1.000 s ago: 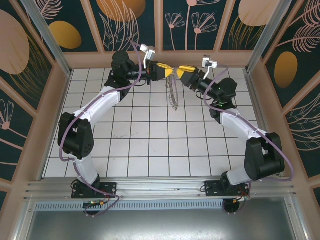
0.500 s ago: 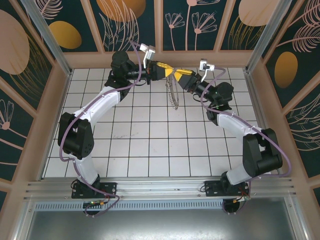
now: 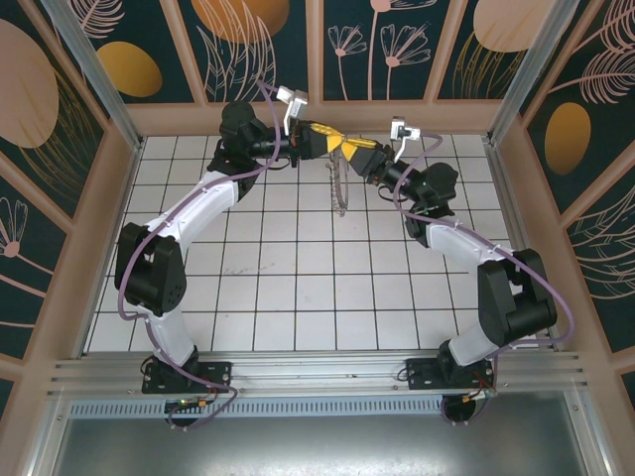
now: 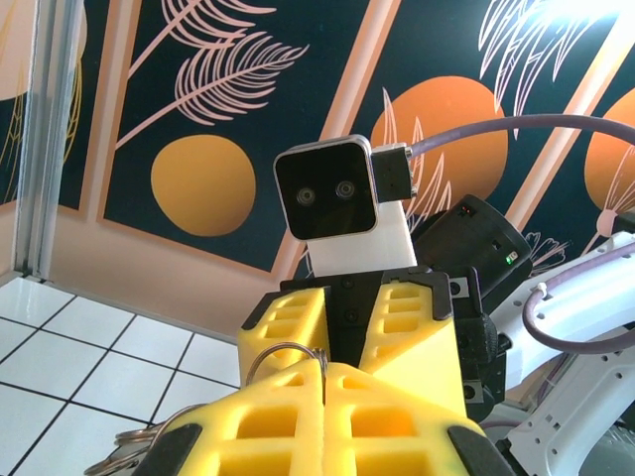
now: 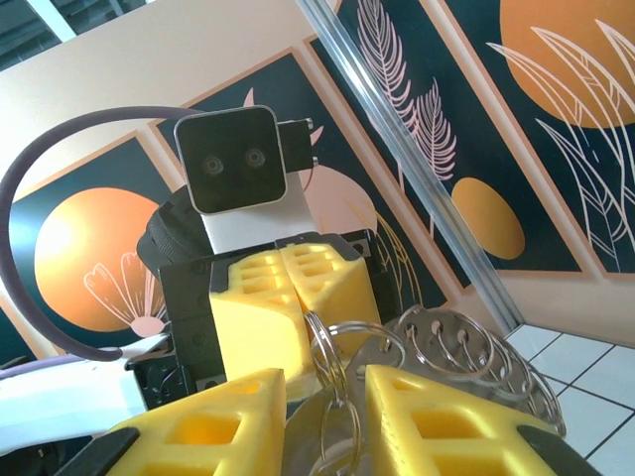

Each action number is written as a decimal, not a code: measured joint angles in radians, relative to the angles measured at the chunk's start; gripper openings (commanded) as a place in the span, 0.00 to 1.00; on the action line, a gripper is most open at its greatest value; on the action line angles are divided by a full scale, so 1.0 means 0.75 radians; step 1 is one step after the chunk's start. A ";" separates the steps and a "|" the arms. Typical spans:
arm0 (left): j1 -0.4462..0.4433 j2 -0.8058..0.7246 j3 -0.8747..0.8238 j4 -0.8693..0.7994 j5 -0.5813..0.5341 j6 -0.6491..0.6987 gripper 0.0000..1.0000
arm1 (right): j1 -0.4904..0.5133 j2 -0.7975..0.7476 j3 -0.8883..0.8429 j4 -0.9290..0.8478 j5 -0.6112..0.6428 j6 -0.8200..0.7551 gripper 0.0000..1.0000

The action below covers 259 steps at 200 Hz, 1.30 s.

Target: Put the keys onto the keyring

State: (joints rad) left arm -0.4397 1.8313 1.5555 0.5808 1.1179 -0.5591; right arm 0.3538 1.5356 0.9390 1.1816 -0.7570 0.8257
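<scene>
Hanging edge-on over the far rows of the white tiled table (image 3: 298, 288), the keyring (image 3: 340, 188) shows as a thin pale hoop below the point where the two grippers meet nose to nose, clear of the tiles. Top of hoop sits in the left gripper (image 3: 327, 140). In the left wrist view the left fingers (image 4: 397, 416) are pressed together with no gap, and an arc of wire rises out of the seam between them, so this pincer is clenched on the keyring. Small wire rings (image 5: 466, 347) fan out along the hoop on the right of the right wrist view, overlapping one another; a few more show low left in the left wrist view. Right gripper (image 3: 350, 148) faces the left one, tips just beside it. The right fingers (image 5: 213, 421) stand apart, and in the gap lie a few wire loops and a flat silver-grey piece that reads as a key (image 5: 335, 438), blurred at this range. Cannot tell whether the pads press on that metal or merely flank it, so the grasp on the right side is undetermined. Opposing wrist camera (image 4: 332, 198) sits above the facing yellow fingers. Left arm (image 3: 198, 213) and right arm (image 3: 476, 253) arch inward from the near edge, a purple cable (image 4: 496, 127) running along. Dark wall panels (image 4: 119, 99) with orange discs and pale leaf outlines stand behind.
</scene>
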 measured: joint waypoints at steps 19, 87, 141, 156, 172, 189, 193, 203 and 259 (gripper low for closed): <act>0.000 0.000 -0.003 0.004 0.001 -0.006 0.00 | 0.002 0.006 0.014 0.001 0.001 0.001 0.10; 0.003 0.000 -0.015 0.024 -0.023 -0.030 0.12 | -0.002 0.016 0.029 -0.011 -0.007 -0.006 0.00; 0.008 -0.028 -0.003 -0.115 -0.110 0.074 0.56 | -0.111 0.016 0.121 -0.438 -0.166 -0.217 0.00; 0.017 -0.044 0.010 -0.158 -0.119 0.113 0.57 | -0.161 0.025 0.193 -0.596 -0.239 -0.313 0.00; 0.024 -0.047 0.048 -0.228 -0.130 0.170 0.56 | -0.210 0.053 0.287 -0.744 -0.323 -0.411 0.00; 0.030 -0.047 0.091 -0.330 -0.131 0.237 0.55 | -0.238 0.089 0.368 -0.879 -0.391 -0.506 0.00; 0.031 -0.046 0.101 -0.354 -0.130 0.252 0.54 | -0.241 0.099 0.388 -0.917 -0.408 -0.532 0.00; 0.031 -0.041 0.132 -0.414 -0.129 0.290 0.52 | -0.243 0.122 0.429 -0.993 -0.445 -0.579 0.00; 0.030 0.092 0.300 -0.692 -0.076 0.466 0.48 | -0.243 0.281 0.667 -1.388 -0.616 -0.840 0.00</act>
State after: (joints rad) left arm -0.4171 1.9003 1.7805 0.0620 1.0611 -0.2096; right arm 0.1719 1.7466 1.4391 0.1410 -1.2194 0.1955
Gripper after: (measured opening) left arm 0.482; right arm 0.042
